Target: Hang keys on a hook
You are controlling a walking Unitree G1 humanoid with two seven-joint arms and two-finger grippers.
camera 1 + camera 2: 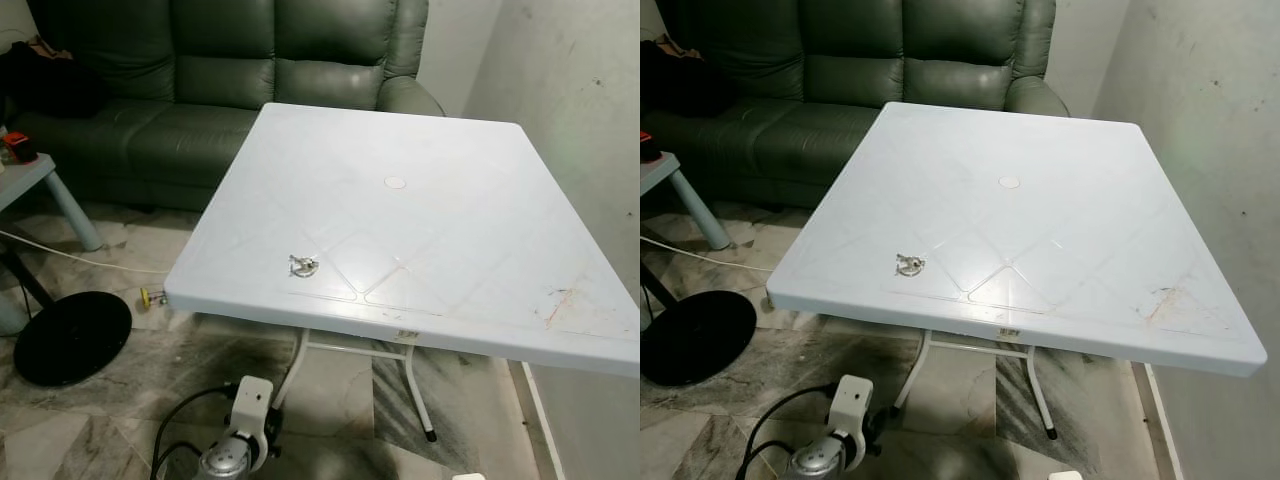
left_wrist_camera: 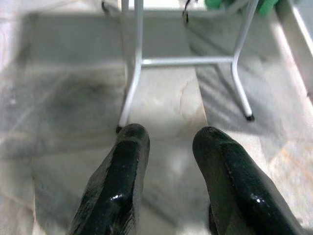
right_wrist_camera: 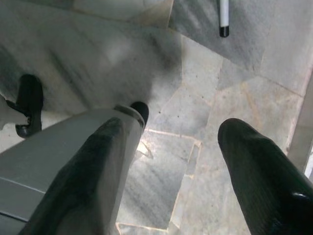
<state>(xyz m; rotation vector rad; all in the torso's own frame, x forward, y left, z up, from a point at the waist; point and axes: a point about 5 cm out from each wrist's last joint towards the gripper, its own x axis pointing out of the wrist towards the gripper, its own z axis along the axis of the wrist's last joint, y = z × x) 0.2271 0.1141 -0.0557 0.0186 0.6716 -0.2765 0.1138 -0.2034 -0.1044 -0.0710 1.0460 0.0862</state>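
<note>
The keys [image 1: 303,265] lie near the white table's [image 1: 450,200] near-left edge; both grippers, left [image 2: 168,147] and right [image 3: 176,152], hang below it, fingers apart.

No legible text, brand, number or sign appears in any view. A small sticker [image 1: 1009,332] sits on the front edge of the white tabletop [image 1: 1070,190], but its print is too small to read. The keys [image 1: 302,265] on the tabletop bear no readable marking.
</note>
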